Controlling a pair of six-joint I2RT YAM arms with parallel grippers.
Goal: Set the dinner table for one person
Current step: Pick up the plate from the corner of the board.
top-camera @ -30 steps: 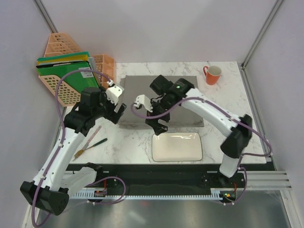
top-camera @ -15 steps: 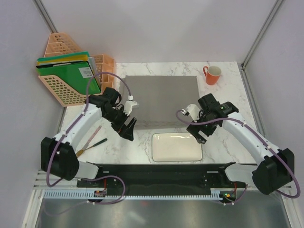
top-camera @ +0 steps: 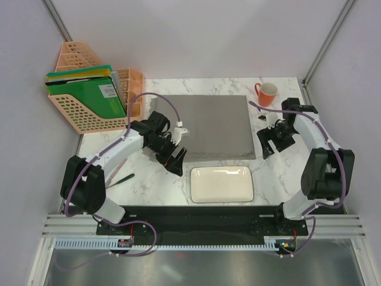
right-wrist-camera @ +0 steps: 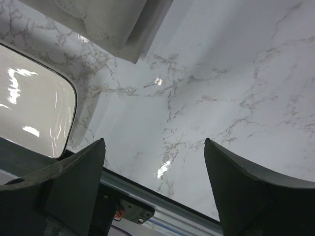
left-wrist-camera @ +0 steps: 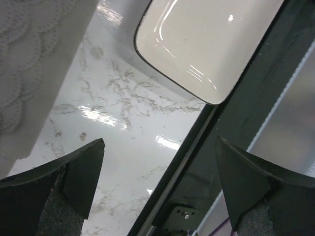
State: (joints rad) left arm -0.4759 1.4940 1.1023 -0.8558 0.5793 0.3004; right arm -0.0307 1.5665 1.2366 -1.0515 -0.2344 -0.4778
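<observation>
The marble bench (top-camera: pixel 274 179) fills the middle of the top view, from the arm bases at the near edge to the far wall. A grey scallop-patterned placemat (top-camera: pixel 205 125) lies at its far centre. A white rectangular plate (top-camera: pixel 221 183) sits just near of the placemat, close to the bench's near edge.

The left gripper (top-camera: pixel 174 159) hangs over bare marble beside the placemat's near-left corner, just left of the plate. Its wrist view shows the fingers (left-wrist-camera: pixel 83 172) spread wide with nothing between them – only marble (left-wrist-camera: pixel 123 113), a corner of the plate (left-wrist-camera: pixel 206 44) and the placemat's edge (left-wrist-camera: pixel 29 59).

The right gripper (top-camera: pixel 266 143) is over the bench just right of the placemat, with an orange mug (top-camera: pixel 266 93) beyond it at the far right. It too is wide open and empty – its own camera looks past the fingers (right-wrist-camera: pixel 74 182) at veined marble (right-wrist-camera: pixel 221 88).

Orange file baskets (top-camera: pixel 89 89) holding green folders stand at the far left. A green-handled utensil (top-camera: pixel 124 177) lies near the left arm.
</observation>
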